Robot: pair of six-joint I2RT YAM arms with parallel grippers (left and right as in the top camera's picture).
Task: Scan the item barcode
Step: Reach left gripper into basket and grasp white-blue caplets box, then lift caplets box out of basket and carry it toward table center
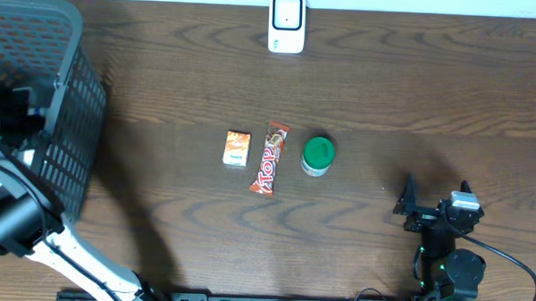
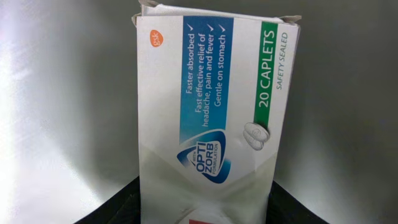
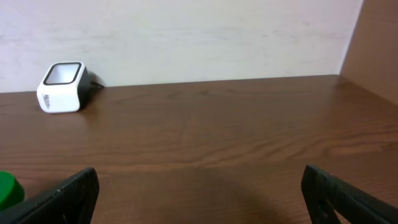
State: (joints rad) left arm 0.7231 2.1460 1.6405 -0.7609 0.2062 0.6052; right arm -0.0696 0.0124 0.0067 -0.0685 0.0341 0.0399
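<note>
The left end effector pinches the bottom of a white caplet box, with a dark finger on each side of it. The box points straight away from the fingers, long way out, and its torn flap is at the far end. The side we can see has blue and green words but no barcode, so the barcode is likely on another side. From above, the box cannot be seen. The left arm is over by the black basket at the left end of the counter. The scanner sits in the middle of the counter's far edge, well apart from the basket, so the box has to go right and away. The right end effector is spread wide, holds nothing, and waits at the near right. The left one has the box, so I think it should carry it over and turn the barcode side to the scanner.
</note>
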